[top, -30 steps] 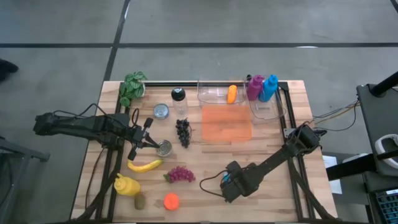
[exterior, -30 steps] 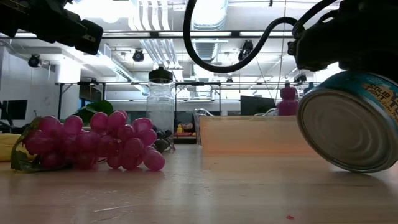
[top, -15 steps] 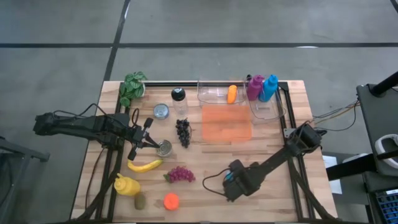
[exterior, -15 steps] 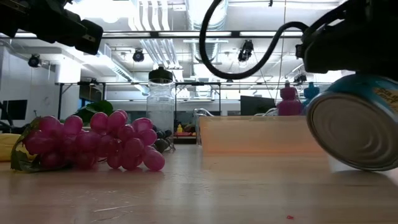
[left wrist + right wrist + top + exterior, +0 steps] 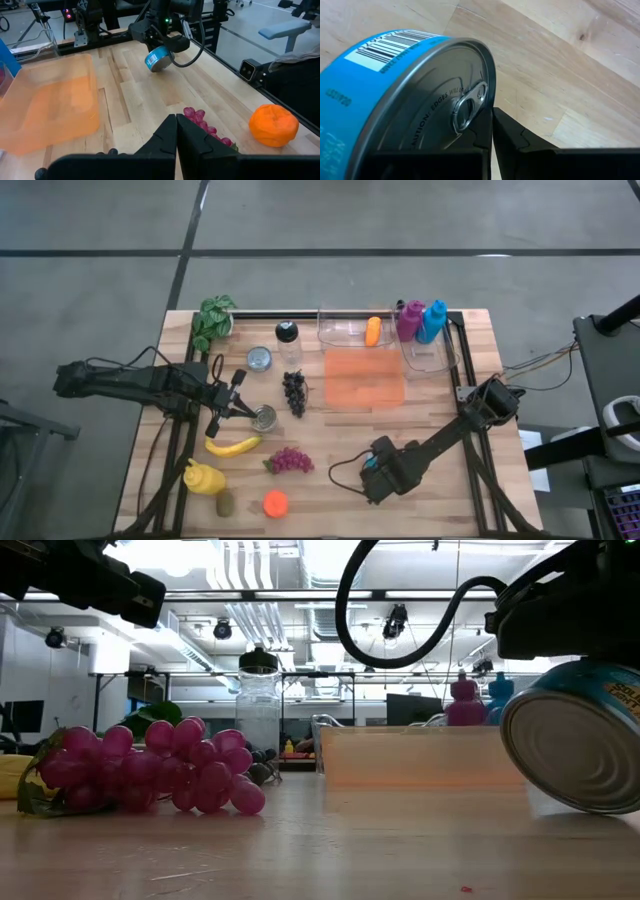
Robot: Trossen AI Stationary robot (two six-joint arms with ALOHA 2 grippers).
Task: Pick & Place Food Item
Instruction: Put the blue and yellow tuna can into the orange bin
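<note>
A grey floor with dark seams surrounds the wooden bench [image 5: 440,395], and the low view looks past it into a workshop with bright ceiling lights, pipes and monitors. The bench's far edge is crowded: a leafy plant [image 5: 213,320] at the left corner, then a clear jar with a black lid [image 5: 288,340], a clear tray [image 5: 345,328] holding an orange piece [image 5: 373,331], and a second clear bin [image 5: 428,356] with a purple bottle [image 5: 409,320] and a blue bottle [image 5: 434,321]. Just in front of the tray lies an open orange bin [image 5: 366,377]. An upright silver can [image 5: 259,359] stands near the jar.

The left claw [image 5: 240,408] hovers high over the left middle of the bench, its fingers pressed together on nothing, right beside a small tin [image 5: 265,418] with dark grapes [image 5: 294,392] just beyond. Nearer the front edge lie a banana [image 5: 232,446], purple grapes [image 5: 290,460], a yellow mustard bottle [image 5: 203,478], a kiwi [image 5: 225,503] and an orange [image 5: 275,503].

The right claw [image 5: 372,476] is down near the front middle, its fingers closed at the rim of a blue-labelled can [image 5: 395,107], which rests tilted on its side on the wood. The bench's right front quarter is bare planks, and a wide bare strip runs between the purple grapes and the can.
</note>
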